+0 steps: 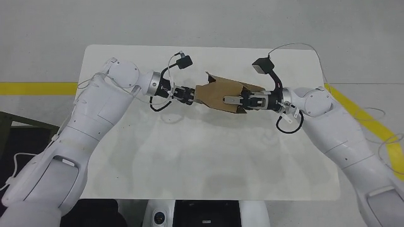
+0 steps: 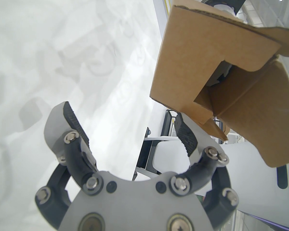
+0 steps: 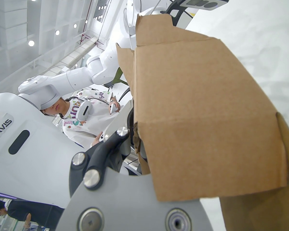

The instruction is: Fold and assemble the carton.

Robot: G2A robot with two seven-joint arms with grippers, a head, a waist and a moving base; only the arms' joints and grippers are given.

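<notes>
Carton (image 1: 218, 94): brown cardboard, part-folded, held off the tabletop over the middle of the table, between the two grippers.
Long axis: runs across the table from side to side, one end toward each arm.
Ends: an open end with loose flaps faces the left gripper (image 2: 124, 111); another flap sticks out toward the far edge.
Right gripper (image 1: 235, 101): clamped on the carton at its right end, one finger lying over the cardboard.
Left gripper: jaws spread wide, holding nothing; one fingertip (image 2: 183, 126) sits just beside a flap, contact cannot be told.
Table (image 1: 189, 164): white, smooth.
Floor (image 1: 189, 6): grey, with yellow tape (image 1: 38, 88) at both sides.
Room: a broad stretch of tabletop lies between carton and near edge; the far edge is closer.
</notes>
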